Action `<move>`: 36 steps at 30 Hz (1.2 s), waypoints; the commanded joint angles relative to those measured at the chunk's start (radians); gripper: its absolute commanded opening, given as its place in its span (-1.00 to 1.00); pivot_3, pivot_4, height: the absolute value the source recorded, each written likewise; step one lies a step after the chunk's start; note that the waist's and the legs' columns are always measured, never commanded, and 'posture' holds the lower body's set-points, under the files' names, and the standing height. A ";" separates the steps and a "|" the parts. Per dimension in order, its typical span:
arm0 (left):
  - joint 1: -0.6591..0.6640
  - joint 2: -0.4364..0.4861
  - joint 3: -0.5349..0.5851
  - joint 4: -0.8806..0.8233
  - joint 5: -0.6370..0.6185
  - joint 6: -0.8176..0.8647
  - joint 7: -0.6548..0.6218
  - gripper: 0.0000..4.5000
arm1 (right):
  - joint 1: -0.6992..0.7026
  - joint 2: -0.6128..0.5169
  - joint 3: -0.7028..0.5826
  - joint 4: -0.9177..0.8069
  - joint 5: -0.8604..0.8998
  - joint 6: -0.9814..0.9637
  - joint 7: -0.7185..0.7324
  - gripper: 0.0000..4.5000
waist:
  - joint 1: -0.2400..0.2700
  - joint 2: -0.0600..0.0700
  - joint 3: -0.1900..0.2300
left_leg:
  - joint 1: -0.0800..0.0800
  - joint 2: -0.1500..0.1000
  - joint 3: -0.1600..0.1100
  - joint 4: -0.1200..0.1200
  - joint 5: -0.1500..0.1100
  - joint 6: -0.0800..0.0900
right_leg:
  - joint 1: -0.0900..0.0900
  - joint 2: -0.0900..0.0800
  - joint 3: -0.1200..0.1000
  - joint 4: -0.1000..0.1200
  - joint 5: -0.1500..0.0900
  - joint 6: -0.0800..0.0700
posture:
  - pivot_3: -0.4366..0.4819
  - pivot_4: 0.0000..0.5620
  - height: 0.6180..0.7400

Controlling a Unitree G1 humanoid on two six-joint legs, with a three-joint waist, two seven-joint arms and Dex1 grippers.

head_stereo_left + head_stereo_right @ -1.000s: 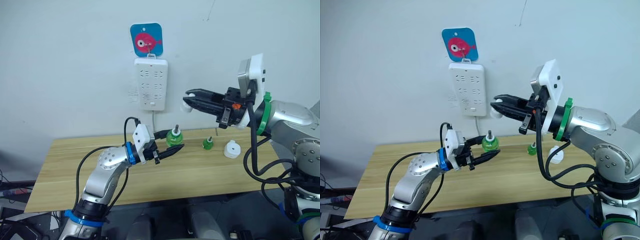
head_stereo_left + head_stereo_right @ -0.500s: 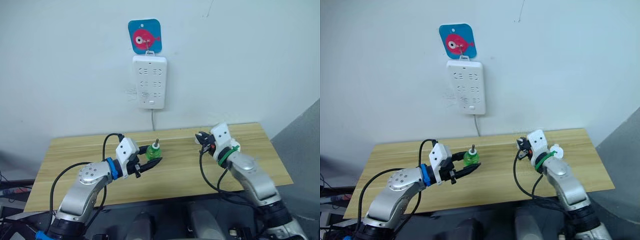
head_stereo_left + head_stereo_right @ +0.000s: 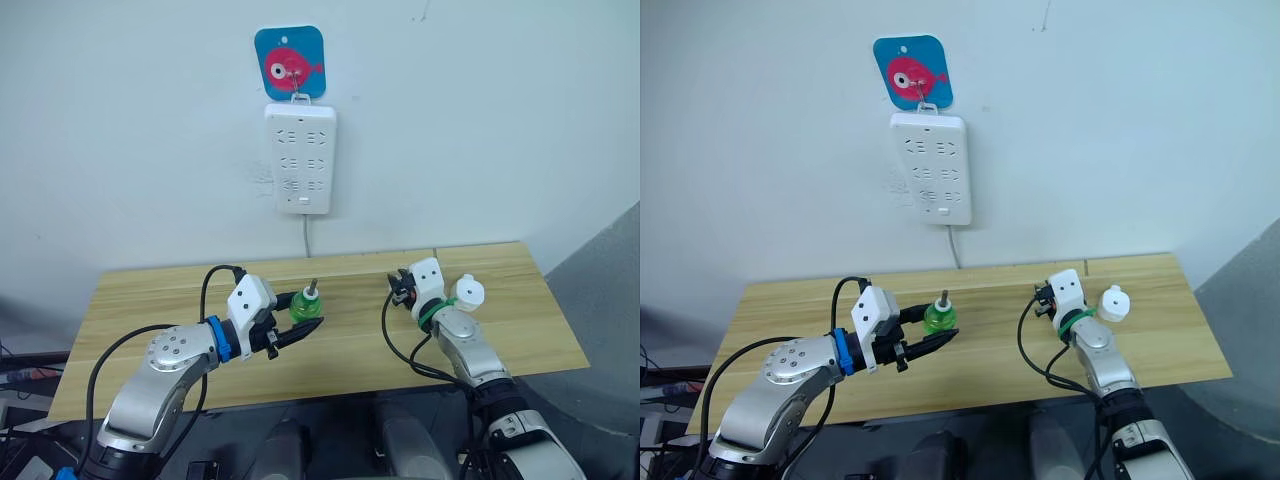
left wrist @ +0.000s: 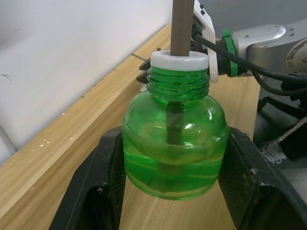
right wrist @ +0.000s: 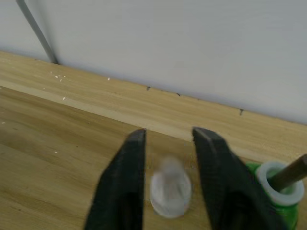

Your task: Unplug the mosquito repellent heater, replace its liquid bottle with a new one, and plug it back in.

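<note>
Standing upright, wick (image 4: 182,24) up, green bottle (image 4: 175,143) clamped between left fingers (image 4: 91,191) (right fingers (image 5: 127,182) parted).

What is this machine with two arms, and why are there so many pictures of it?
It is a robot with two arms, each ending in a gripper with two black fingers. The two wide pictures come from cameras on its head, looking down over a wooden table. The two close-up pictures come from a camera on each wrist.

The left gripper squeezes a green bottle of liquid with a stick poking out of the top. The right gripper is down low at the table, at a small whitish thing too blurry to name. A second green bottle stands close by. Next to that arm is what looks like the small white heater. On the wall hangs a white power strip.
</note>
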 commanded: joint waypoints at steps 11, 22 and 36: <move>-0.037 -0.020 0.009 0.038 -0.001 -0.074 -0.015 0.01 | 0.227 -0.201 -0.098 -0.838 0.232 0.368 0.188 1.00 | 0.003 0.000 0.007 | -0.001 -0.001 -0.001 0.000 0.000 0.000 | 0.000 -0.002 0.000 -0.002 -0.003 0.005 | -0.34 -0.23 0.84; -0.163 -0.078 -0.055 0.091 -0.050 -0.113 -0.124 0.01 | 0.053 -0.378 -0.075 -1.132 0.668 0.853 0.299 1.00 | -0.004 -0.002 0.006 | -0.002 0.001 -0.001 -0.001 0.000 0.000 | 0.002 0.003 -0.001 -0.009 -0.003 0.007 | -0.45 -0.35 0.84; -0.236 -0.115 -0.092 0.125 -0.054 -0.137 -0.169 0.01 | -0.076 -0.295 0.018 -1.032 0.621 0.847 0.306 1.00 | -0.003 -0.002 0.006 | -0.010 -0.001 -0.004 0.000 -0.002 0.003 | -0.003 -0.003 -0.004 -0.011 0.000 0.003 | -0.44 -0.39 0.84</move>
